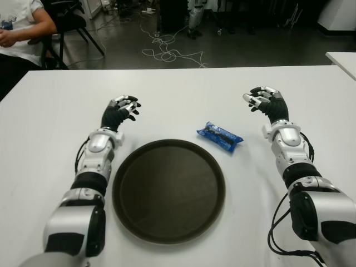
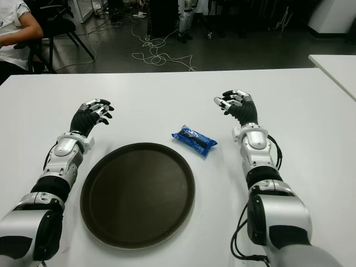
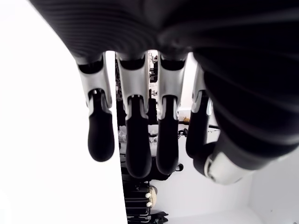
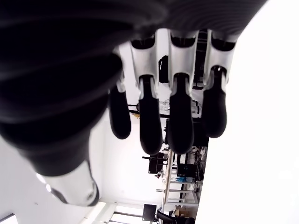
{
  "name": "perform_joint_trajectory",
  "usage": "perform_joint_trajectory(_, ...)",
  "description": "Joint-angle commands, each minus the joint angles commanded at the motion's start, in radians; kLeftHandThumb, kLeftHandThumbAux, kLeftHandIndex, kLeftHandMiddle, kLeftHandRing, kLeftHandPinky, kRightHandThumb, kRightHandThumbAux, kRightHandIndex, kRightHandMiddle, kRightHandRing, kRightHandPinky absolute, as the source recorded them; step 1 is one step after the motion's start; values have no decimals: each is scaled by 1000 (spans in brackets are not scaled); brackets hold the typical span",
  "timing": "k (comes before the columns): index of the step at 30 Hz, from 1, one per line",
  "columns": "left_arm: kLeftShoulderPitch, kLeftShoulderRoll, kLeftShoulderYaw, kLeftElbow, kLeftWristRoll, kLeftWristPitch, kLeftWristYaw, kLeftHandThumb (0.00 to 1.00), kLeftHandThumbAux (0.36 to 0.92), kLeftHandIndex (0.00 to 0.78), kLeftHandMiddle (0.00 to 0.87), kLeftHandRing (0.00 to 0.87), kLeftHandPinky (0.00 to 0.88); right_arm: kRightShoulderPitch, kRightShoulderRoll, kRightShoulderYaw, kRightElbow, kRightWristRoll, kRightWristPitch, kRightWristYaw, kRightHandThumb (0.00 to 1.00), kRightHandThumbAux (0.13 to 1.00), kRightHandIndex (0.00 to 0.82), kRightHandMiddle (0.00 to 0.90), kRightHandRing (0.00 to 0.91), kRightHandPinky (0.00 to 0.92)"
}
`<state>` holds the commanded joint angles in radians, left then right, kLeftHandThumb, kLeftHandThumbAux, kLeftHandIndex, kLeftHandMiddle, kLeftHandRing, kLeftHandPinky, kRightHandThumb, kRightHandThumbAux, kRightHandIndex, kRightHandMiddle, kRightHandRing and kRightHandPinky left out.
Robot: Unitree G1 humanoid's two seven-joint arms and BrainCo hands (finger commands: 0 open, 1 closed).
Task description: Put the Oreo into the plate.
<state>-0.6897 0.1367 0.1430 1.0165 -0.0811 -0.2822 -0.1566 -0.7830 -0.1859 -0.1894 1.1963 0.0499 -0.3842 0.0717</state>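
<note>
A blue Oreo pack [image 1: 219,136] lies on the white table [image 1: 178,94], just past the far right rim of the round dark plate [image 1: 168,189]. The plate holds nothing. My right hand [image 1: 264,101] hovers to the right of the pack, a short way off, fingers relaxed and holding nothing; its wrist view shows the fingers [image 4: 149,126] loosely hanging. My left hand [image 1: 123,108] shows at the plate's far left, also open and holding nothing, its fingers [image 3: 135,140] loosely hanging.
A seated person [image 1: 19,28] is at the far left corner beyond the table. Cables [image 1: 167,50] lie on the floor behind. A second white table edge [image 1: 342,58] shows at the far right.
</note>
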Motion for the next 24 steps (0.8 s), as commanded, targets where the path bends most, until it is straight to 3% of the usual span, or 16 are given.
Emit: perform_joint_trajectory(24, -1, 4, -4, 0, 1, 2, 2, 835, 672, 419, 468, 520, 578, 3, 4, 5, -5, -6, -3, -5, 166, 792, 453, 535, 554, 575)
